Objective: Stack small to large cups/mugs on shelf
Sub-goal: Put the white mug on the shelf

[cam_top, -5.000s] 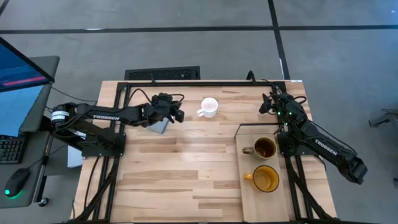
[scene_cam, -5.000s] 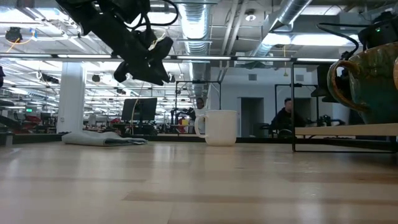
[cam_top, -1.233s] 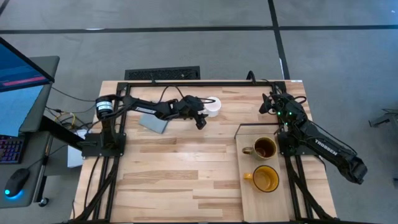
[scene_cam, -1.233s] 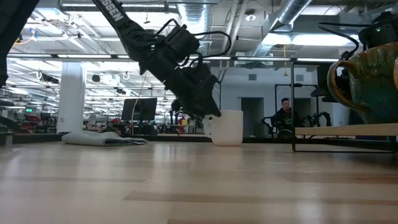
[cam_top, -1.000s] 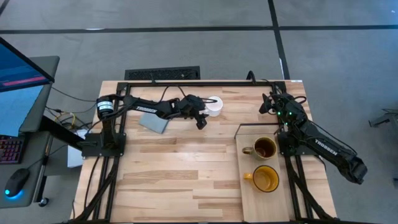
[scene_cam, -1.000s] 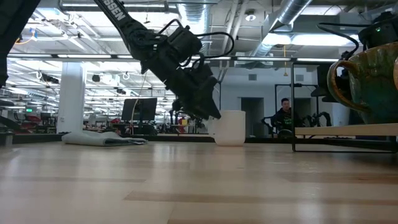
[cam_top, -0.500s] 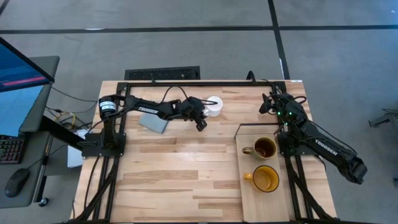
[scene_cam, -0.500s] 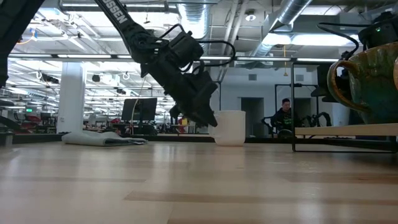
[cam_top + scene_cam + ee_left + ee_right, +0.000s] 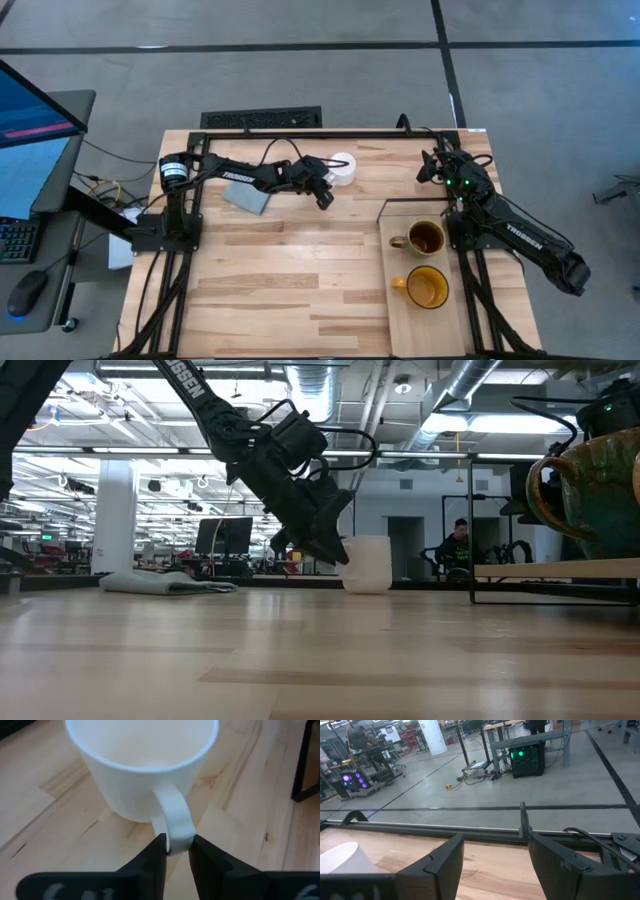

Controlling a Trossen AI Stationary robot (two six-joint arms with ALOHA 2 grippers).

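Planked tabletop point(image 9: 290, 270), far edge: left gripper point(image 9: 176, 851) clamped on handle of white mug point(image 9: 142, 770). Right gripper point(image 9: 495, 865) spread wide, empty, near far right corner. On shelf point(image 9: 400, 330): dark brown mug point(image 9: 425, 238), yellow-orange mug point(image 9: 427, 288). Apparently a grey-blue cloth point(image 9: 248, 197) under left arm.

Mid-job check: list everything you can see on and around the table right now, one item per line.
white mug: one, white, back middle of the table, handle pinched by the left gripper.
brown mug: one, dark brown, on the shelf.
yellow mug: one, yellow-orange, on the shelf, nearer the front.
shelf: one, pale wood, right side.
cloth: one, grey-blue, back left.
person: one, seated in the room behind.
left gripper: closed on the mug handle.
right gripper: open, waiting at back right.
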